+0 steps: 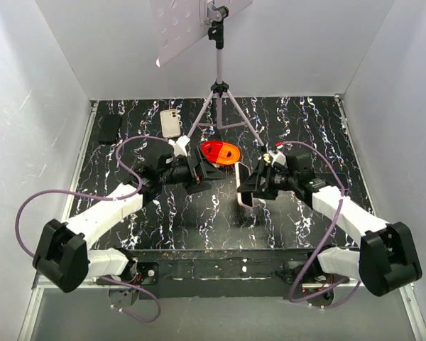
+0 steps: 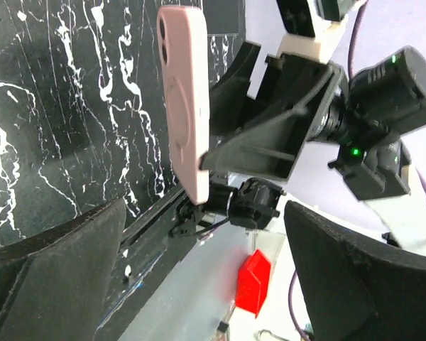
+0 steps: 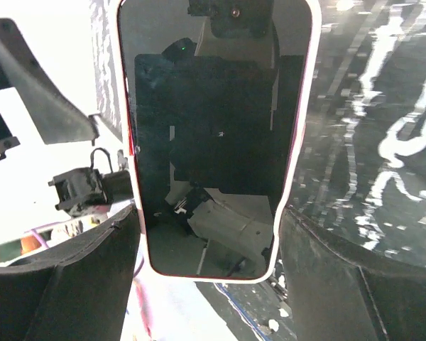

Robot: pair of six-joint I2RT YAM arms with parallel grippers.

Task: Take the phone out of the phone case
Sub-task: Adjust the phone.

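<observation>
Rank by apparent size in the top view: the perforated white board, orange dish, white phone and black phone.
1. Perforated white board: largest, though it is raised nearer the camera.
2. Orange dish: clearly next.
3. White phone and black phone: these look alike, so not ranked.

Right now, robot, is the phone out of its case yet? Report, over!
Right gripper clamped on pink case edges. Phone still inside. Left gripper open, facing case back, not touching. Nothing between them.
</observation>
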